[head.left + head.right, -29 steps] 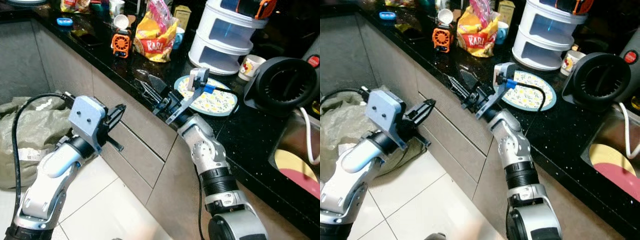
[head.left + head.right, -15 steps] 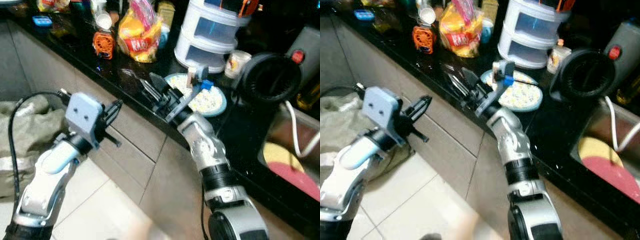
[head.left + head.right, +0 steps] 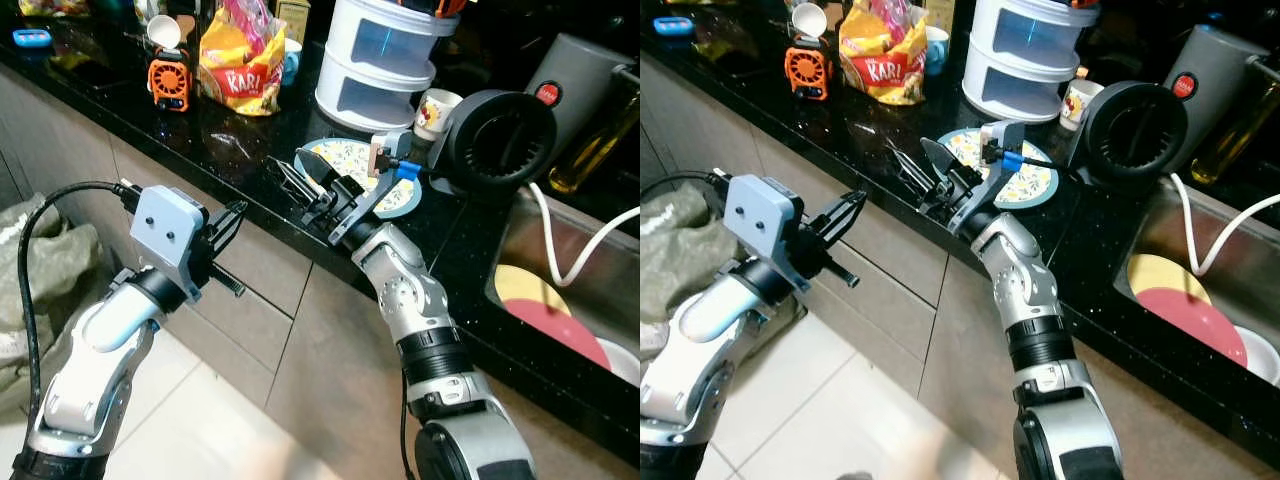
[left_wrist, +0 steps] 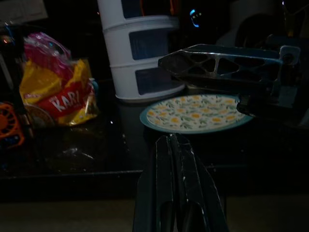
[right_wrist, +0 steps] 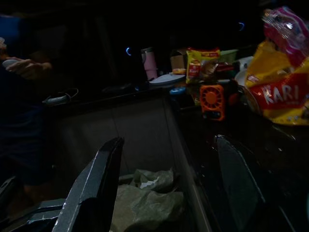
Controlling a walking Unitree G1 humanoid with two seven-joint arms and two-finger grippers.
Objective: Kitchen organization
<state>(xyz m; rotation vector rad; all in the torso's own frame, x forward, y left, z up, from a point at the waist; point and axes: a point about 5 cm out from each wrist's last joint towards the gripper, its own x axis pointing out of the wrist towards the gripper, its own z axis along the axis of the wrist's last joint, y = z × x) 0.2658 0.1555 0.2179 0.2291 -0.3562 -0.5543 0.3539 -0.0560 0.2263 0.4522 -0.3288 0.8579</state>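
Right gripper sits over the front edge of the black counter, fingers spread wide, nothing between them; the right wrist view confirms a broad gap with one finger over the counter and the other out past the edge, above the crumpled grey-green bag on the floor. Just behind that gripper lies the floral plate, flat on the counter, partly covered by the right wrist and its blue cable plug. Left gripper hangs a little above counter level, just out in front of the counter edge, fingers pressed together, holding nothing; in the left wrist view the fingers run as one closed pair pointing toward the plate. Behind the plate stands the white stacked container, with a small printed mug just beside it and a black round appliance next to that. Farther along the counter to the robot's left: yellow snack bag, orange gadget, white cup, small blue item. To the right, the sink holds a yellow plate overlapped by a red plate; a white cord droops into it. Can't tell what's in the dark clutter at the back of the right wrist view.
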